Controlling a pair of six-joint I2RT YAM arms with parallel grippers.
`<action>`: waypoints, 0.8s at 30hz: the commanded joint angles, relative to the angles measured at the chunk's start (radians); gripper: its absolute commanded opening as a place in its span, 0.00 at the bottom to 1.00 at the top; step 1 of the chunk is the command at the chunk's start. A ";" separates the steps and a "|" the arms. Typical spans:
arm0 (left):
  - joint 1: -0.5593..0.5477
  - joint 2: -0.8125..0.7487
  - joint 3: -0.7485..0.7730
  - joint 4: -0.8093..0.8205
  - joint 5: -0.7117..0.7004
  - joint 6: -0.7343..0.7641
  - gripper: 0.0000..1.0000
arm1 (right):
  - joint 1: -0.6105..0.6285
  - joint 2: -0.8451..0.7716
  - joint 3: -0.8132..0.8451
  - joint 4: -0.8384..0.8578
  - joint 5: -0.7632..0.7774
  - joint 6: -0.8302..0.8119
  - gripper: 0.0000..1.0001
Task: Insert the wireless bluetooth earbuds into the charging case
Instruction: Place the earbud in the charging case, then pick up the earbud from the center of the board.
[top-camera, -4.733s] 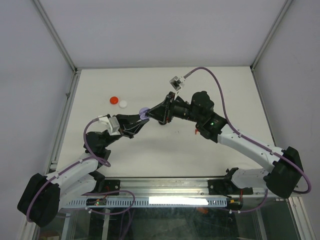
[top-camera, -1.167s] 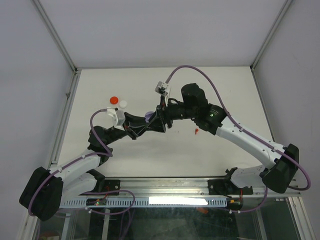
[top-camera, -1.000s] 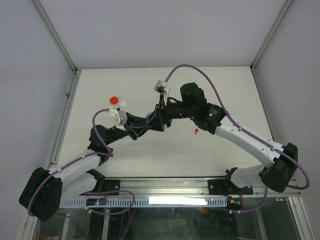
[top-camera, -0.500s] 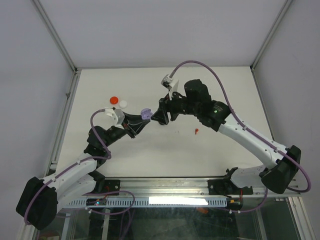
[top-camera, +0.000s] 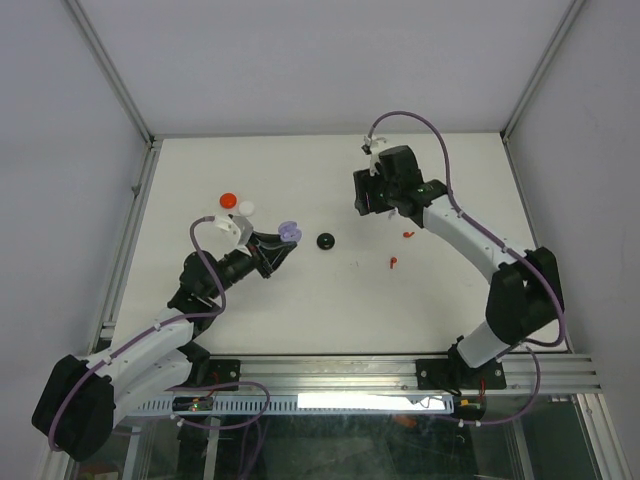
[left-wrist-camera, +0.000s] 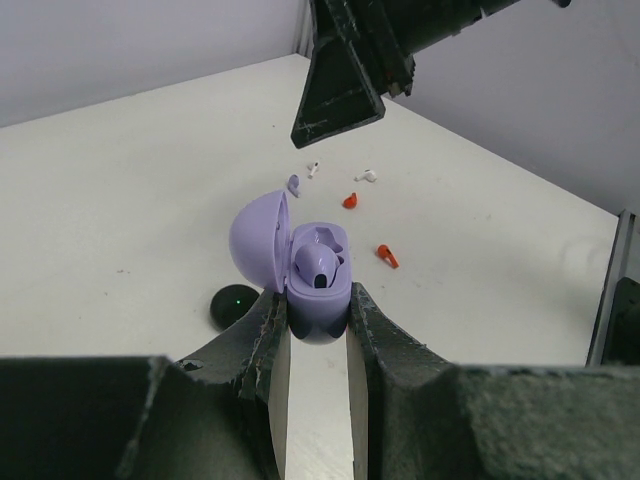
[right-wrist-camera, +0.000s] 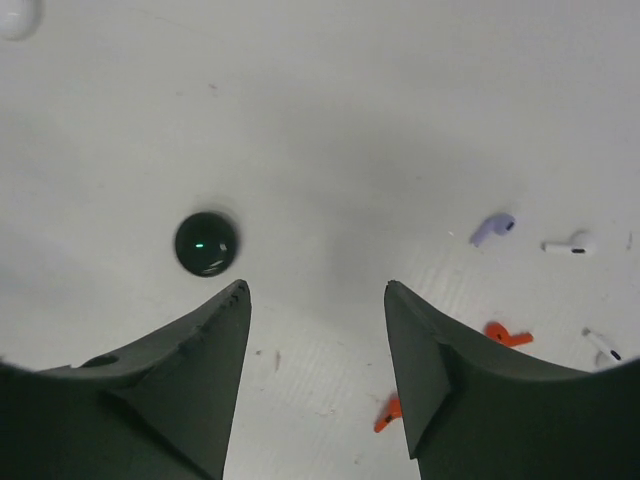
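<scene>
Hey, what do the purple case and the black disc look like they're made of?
Purple case: likely moulded plastic, smooth with a soft satin sheen; the open lid shows an even, pale highlight. Black disc: probably glossy plastic, dark and smooth, with a small green light glowing on top.

Lavender case (left-wrist-camera: 318, 312) open, lavender earbud (left-wrist-camera: 318, 268) seated inside.

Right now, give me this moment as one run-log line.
left tool: shut on lavender case, lid open | seated earbud: one in case | right tool: open, empty | loose lavender earbud: on table
</scene>
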 joint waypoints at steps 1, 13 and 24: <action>-0.013 0.001 0.011 0.001 -0.015 -0.015 0.00 | -0.066 0.060 -0.010 0.064 0.142 0.011 0.58; -0.012 0.030 0.024 -0.027 -0.006 -0.002 0.00 | -0.237 0.353 0.122 0.036 0.200 0.089 0.47; -0.013 0.045 0.039 -0.056 -0.003 0.001 0.00 | -0.242 0.460 0.202 -0.001 0.154 0.106 0.38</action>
